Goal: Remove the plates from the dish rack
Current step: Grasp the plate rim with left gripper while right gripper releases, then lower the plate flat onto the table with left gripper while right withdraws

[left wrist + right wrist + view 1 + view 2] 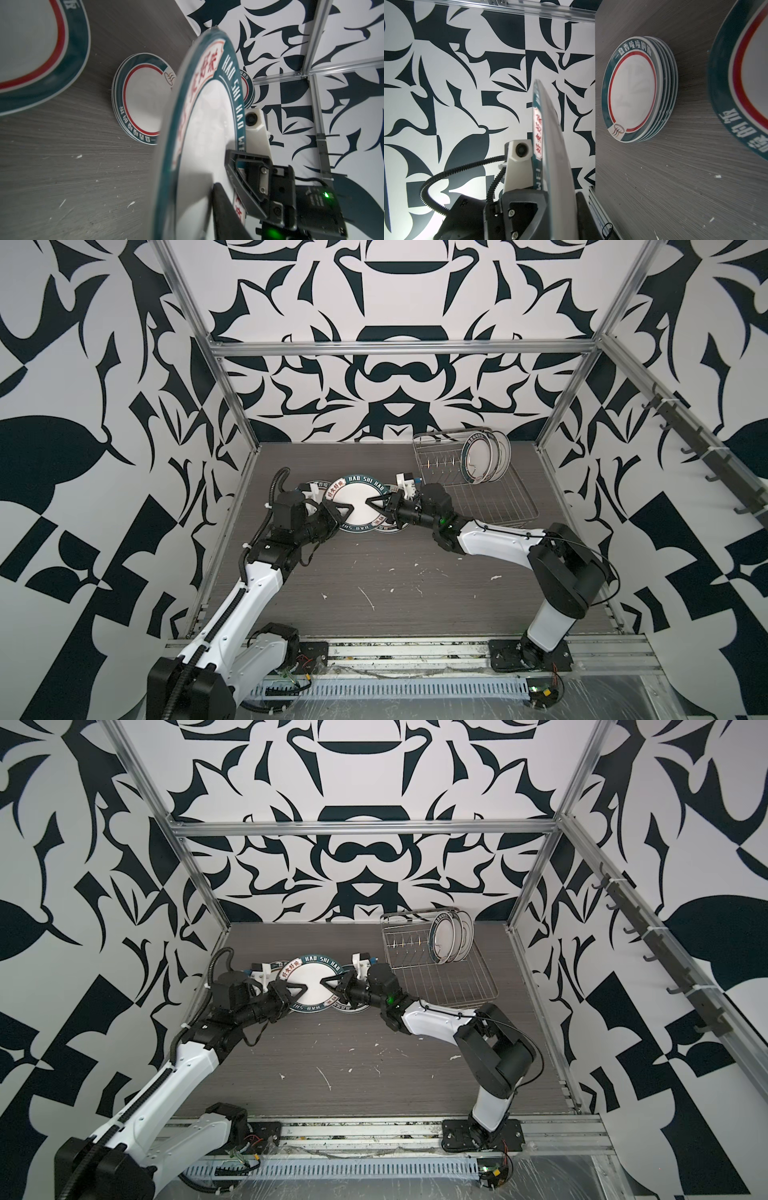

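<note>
A large white plate point(356, 501) point(312, 981) with a teal lettered rim hangs level above the table, held from the right side. My left gripper point(350, 509) point(304, 987) is closing on its left edge and my right gripper point(369, 502) point(321, 982) is shut on its right edge. In the left wrist view one dark finger point(221, 195) lies on the plate's face point(203, 124); the finger beneath is hidden. The right wrist view shows the plate edge-on point(550, 128) between both fingers. The dish rack point(517, 508) point(482, 986) at the back right holds three upright plates point(482, 460) point(451, 938).
Stacks of smaller red-ringed plates point(141, 99) point(633, 89) lie on the grey table under and beside the held plate, at its left point(311, 486) and right point(392, 527). Another red-ringed plate point(31, 52) point(737, 79) sits close to each wrist camera. Aluminium frame posts point(232, 398) edge the table.
</note>
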### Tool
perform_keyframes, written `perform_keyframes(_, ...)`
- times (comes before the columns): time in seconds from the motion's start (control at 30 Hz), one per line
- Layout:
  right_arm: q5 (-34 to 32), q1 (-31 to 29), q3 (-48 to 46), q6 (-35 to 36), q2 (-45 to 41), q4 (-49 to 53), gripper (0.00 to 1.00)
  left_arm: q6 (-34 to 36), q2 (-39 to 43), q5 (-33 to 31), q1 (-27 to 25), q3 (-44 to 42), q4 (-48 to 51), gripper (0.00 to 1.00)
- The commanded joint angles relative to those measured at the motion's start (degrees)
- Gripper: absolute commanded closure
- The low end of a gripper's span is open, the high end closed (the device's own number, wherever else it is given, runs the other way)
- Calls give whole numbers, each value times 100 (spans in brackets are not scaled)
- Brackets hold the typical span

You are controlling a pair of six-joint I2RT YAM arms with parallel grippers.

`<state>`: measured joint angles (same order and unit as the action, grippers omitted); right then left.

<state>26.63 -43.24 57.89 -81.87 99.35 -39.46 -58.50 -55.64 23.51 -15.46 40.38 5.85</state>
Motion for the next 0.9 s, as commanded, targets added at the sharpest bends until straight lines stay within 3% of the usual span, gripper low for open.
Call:
perform_keyframes(0.0,244,-97,378,208,-133,-517,74,84,147,189,35,164,171,82)
perform_keyframes(0.1,263,-98,513,412,-158,-228,67,75,220,198,96,181,236,86)
perform_keyframes(0.3,139,-47,843,1009,-337,692,28,76,263,250,188,375,654,93)
perform_keyframes(0.33,109,-6,917,1157,-374,880,16,65,279,261,198,408,726,94)
perform_keyframes(0.47,-55,243,1147,1618,-541,1595,2,43,367,328,257,576,1060,96)
perform_keyframes(0.73,-491,1008,1570,2610,-1120,3333,1,176,503,268,333,805,1810,94)
perform_keyframes(0.87,-1291,1151,1861,3522,-1697,4807,1,200,378,266,342,706,1821,92)
